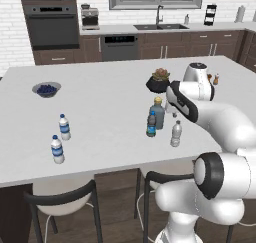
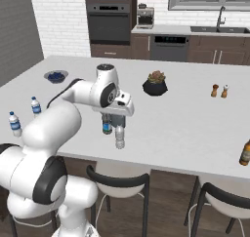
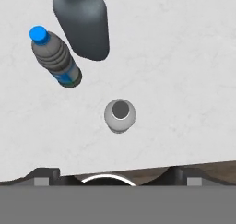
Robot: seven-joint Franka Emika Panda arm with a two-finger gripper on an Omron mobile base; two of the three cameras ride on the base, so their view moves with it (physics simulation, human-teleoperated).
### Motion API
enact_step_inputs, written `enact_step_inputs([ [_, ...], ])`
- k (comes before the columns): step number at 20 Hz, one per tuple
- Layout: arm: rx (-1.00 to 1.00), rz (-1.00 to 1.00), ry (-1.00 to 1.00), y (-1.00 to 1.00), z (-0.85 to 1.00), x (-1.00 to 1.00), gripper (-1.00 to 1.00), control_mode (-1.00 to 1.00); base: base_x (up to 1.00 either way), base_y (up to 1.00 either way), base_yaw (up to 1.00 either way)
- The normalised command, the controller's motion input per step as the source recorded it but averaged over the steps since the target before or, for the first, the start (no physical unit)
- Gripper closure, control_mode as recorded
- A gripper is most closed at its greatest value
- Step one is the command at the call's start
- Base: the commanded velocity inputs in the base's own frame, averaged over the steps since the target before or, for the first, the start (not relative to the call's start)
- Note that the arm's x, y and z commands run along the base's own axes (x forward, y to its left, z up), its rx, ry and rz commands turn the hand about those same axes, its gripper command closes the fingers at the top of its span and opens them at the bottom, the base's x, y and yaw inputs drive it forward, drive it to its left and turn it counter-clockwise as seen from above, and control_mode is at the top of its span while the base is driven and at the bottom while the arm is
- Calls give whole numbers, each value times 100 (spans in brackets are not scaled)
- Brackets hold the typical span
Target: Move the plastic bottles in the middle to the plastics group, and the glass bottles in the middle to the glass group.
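While its jaws stand wide with nothing between them, the gripper point(image 2: 118, 120) hovers directly above the small clear unlabelled bottle point(image 3: 119, 115), beside the blue-capped bottle point(image 3: 55, 58).

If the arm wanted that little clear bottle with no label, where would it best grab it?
Probably around the body just below the neck, coming straight down. The clear bottle stands upright, apart from the dark bottle and the grey bottle, and the open gripper hangs right above it.
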Motion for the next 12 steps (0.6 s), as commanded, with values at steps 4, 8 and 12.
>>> enact_step_inputs([
  [4, 0, 0, 0, 0, -32, 1, -100, -100, 0, 0, 0],
  [8, 0, 0, 0, 0, -41, 3, -100, -100, 0, 0, 0],
  [12, 0, 0, 0, 0, -39, 1, -100, -100, 0, 0, 0],
])
